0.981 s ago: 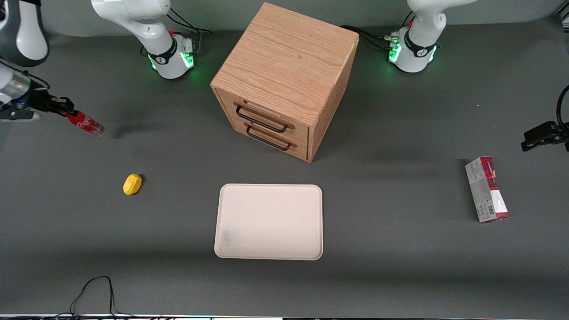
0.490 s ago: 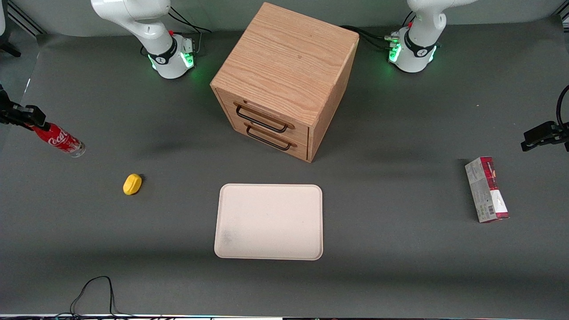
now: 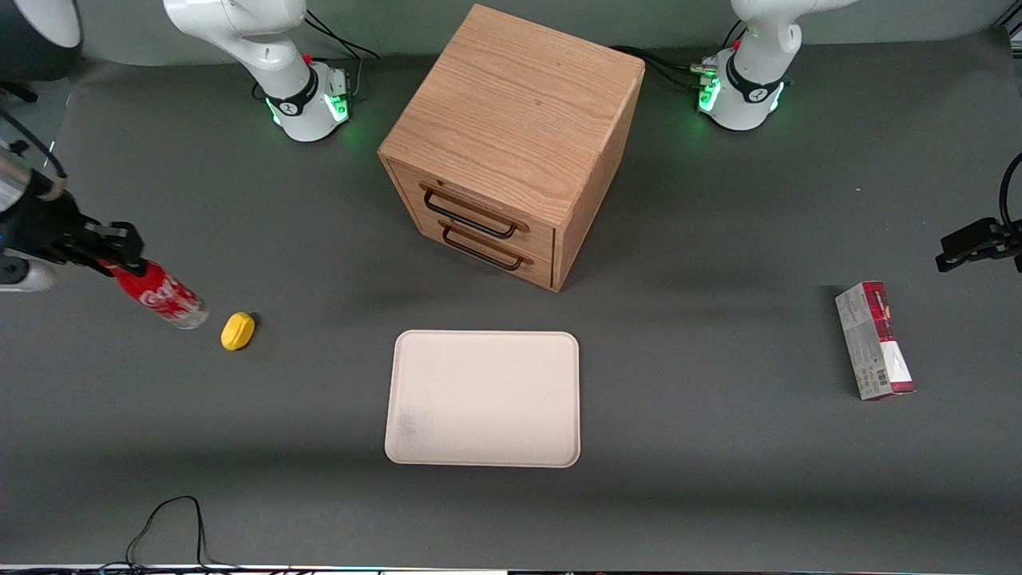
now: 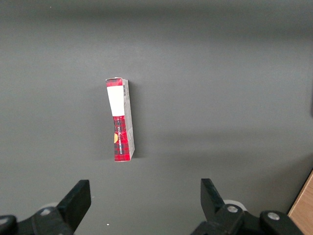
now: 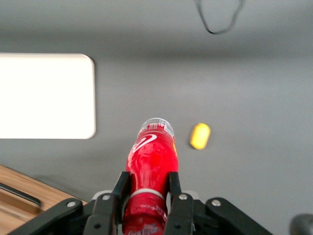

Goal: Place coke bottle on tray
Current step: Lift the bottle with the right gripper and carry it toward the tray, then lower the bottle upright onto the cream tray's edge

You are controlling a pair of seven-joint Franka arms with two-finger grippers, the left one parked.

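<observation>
My right gripper (image 3: 118,254) hangs above the table toward the working arm's end, shut on the neck end of the coke bottle (image 3: 160,295). The bottle is red with white script and a clear base, and it slants down away from the fingers. In the right wrist view the coke bottle (image 5: 151,159) sits between the two black fingers (image 5: 121,186) of the gripper (image 5: 146,185), base pointing outward. The cream tray (image 3: 483,398) lies flat near the table's middle, nearer the front camera than the cabinet, with nothing on it. The tray (image 5: 46,96) also shows in the right wrist view, apart from the bottle.
A small yellow object (image 3: 238,331) lies on the table just beside the bottle's base. A wooden drawer cabinet (image 3: 511,144) with two drawers stands farther from the camera than the tray. A red-and-grey carton (image 3: 873,340) lies toward the parked arm's end. A black cable (image 3: 168,527) loops at the front edge.
The gripper with the bottle swung out toward the table's edge, then came back nearer the front camera and toward the yellow object. The bottle stays gripped throughout.
</observation>
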